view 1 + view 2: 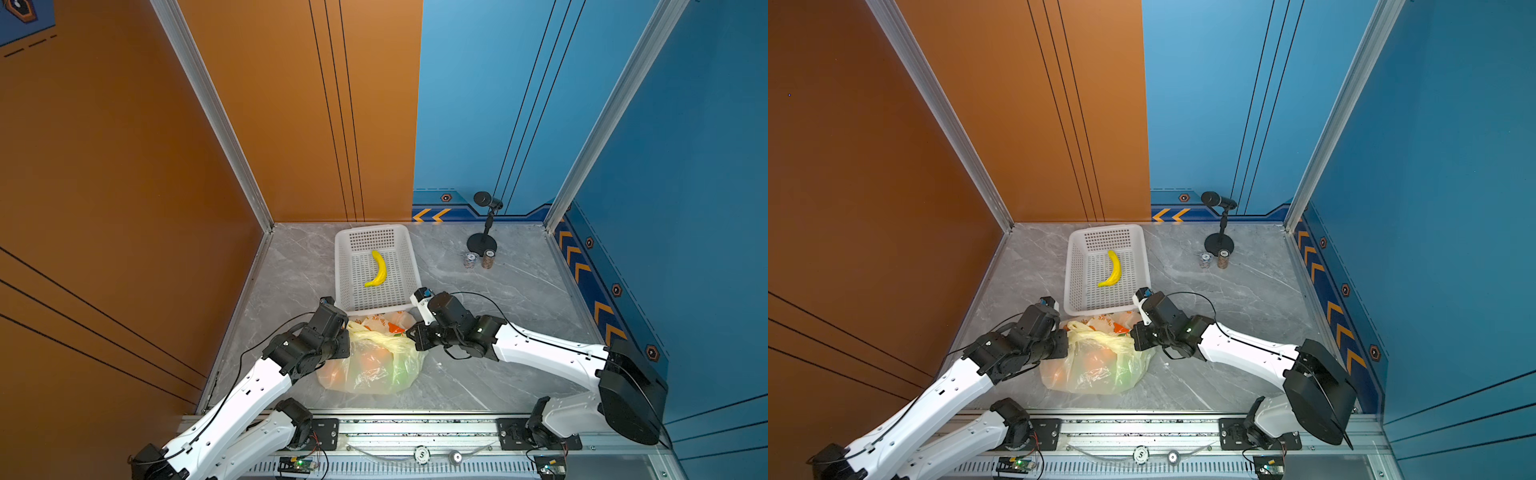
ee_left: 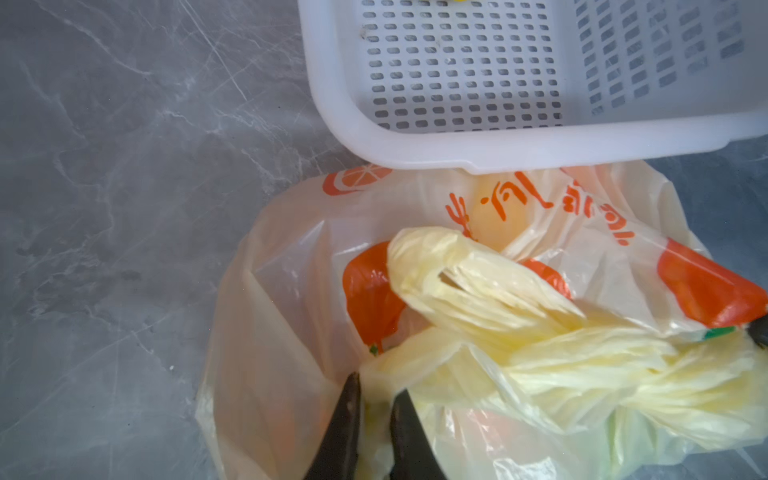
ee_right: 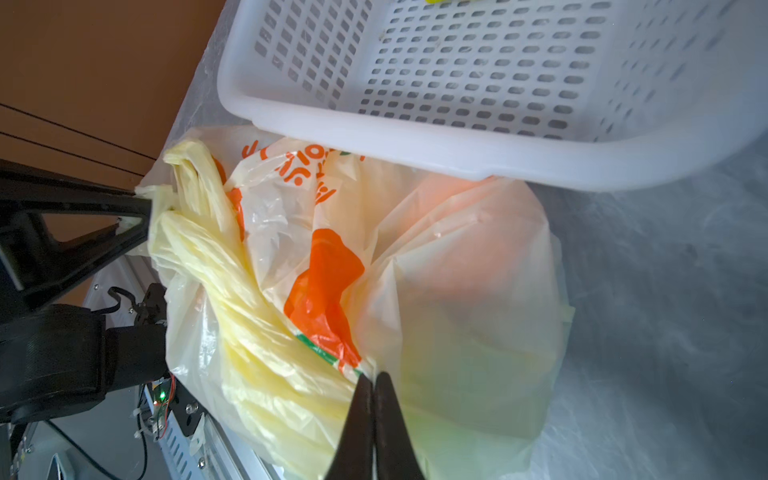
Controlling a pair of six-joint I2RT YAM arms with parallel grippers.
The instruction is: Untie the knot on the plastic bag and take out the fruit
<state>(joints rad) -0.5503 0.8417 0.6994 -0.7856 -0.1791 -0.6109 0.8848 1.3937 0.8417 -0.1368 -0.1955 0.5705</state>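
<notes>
The left hand (image 2: pixel 376 384) and right hand (image 3: pixel 372 379) each pinched the twisted handles (image 1: pixel 384 338) of the plastic bag (image 1: pixel 374 370), which lay on the table (image 1: pixel 519 274) against the basket (image 1: pixel 374 309). Pulling apart might only tighten them or tear the thin film.

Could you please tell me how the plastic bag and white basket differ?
The plastic bag is soft and translucent; the white basket is rigid and perforated. The bag is pinched by the left end effector and right end effector; the basket is ungripped. The bag holds several fruit; the basket one banana. Both rest on the table.
</notes>
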